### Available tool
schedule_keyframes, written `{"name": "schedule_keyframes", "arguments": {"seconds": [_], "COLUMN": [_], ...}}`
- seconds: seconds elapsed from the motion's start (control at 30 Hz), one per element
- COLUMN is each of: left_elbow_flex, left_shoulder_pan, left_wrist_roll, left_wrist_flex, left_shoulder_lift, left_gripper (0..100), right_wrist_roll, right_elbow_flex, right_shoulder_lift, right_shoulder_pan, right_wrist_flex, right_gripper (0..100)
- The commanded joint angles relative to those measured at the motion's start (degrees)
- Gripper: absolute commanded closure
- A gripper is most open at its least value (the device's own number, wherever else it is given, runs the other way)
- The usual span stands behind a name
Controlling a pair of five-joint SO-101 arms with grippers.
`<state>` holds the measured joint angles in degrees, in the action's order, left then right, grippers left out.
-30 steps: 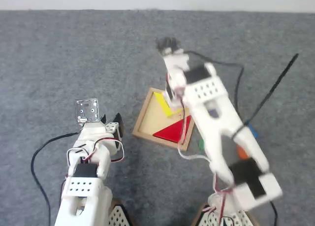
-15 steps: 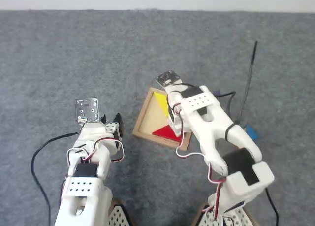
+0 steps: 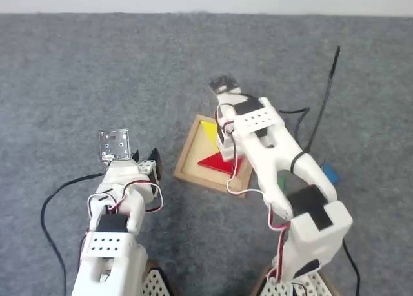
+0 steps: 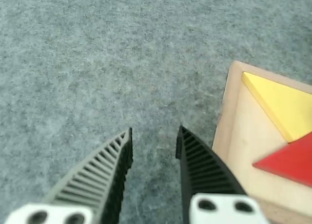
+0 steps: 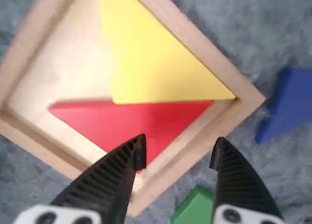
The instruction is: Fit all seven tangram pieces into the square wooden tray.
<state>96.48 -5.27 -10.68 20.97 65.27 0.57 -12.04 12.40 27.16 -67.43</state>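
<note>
My right gripper hangs over the square wooden tray with its jaws apart and nothing between them. Straight below the fingertips I see one corner of the tray. The red triangle lies flat inside it, under one fingertip. I cannot tell whether that fingertip touches the piece or only hovers above it. Just past the red piece, farther from the gripper, the yellow triangle sits in the tray as well. Its long edge runs along one inner wall, and one short edge meets the long edge of the red. The rest of the tray floor is bare wood.

Outside the tray, a blue piece lies on the grey carpet off the tray's right corner. A green piece lies on the carpet close under the gripper body.

My left gripper is low over the carpet with its jaws also spread and empty. The tray sits near its right side, apart from the fingers. From there I see its rim and both triangles.
</note>
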Motion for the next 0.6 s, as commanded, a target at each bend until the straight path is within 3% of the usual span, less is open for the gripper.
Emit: {"name": "schedule_keyframes", "arguments": {"seconds": [0.0,0.3,0.57], "left_elbow_flex": [-0.75,-0.75,-0.75], "left_shoulder_pan": [-0.35,-0.35,-0.35], "left_wrist_roll": [-0.44,-0.44,-0.44], "left_wrist_flex": [0.44,0.44,0.44], "left_shoulder_lift": [0.79,0.79,0.79], "left_gripper": [85,85,85], "right_wrist_roll": [-4.75,-5.27,-1.85], "right_elbow_flex": [3.87,3.43,0.18], "right_shoulder_lift": [-3.56,4.09,1.71], "right_shoulder_pan": [2.24,2.33,10.24], "right_wrist_flex": [2.68,-0.92,-0.57], "right_gripper": [77.9,77.9,77.9]}}
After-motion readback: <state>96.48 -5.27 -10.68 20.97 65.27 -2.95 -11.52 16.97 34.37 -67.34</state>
